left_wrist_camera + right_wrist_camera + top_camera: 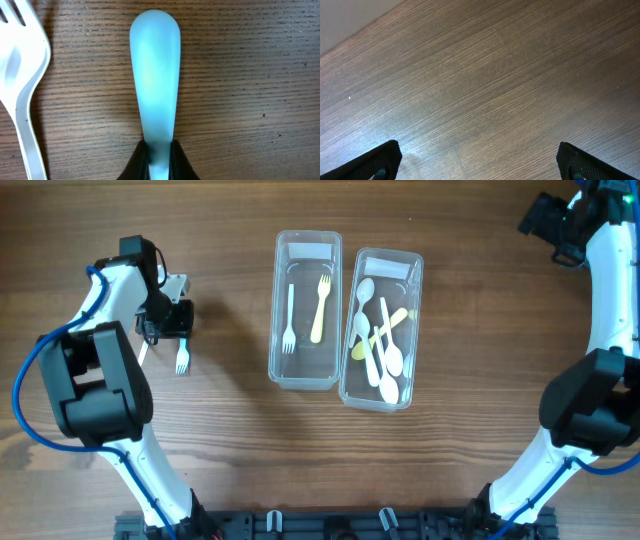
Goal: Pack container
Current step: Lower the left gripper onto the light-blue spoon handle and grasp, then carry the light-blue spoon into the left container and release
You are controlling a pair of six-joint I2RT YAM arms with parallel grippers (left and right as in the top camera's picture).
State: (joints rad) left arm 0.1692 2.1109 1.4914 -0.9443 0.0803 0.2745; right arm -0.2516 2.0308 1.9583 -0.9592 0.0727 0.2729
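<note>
Pinching the blue handle [155, 75] in the left gripper [159, 150], just beside a white fork [27, 70], well left of the left container [300, 370] (working end hidden); long axis running roughly near-far. Holding the right gripper [480, 162] wide open, far off rightward.

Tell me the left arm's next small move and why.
Probably lift straight up a little. The left gripper is shut on the light blue handle, which lies low over the table beside a white fork; rising clears that fork before heading to the clear containers.
</note>
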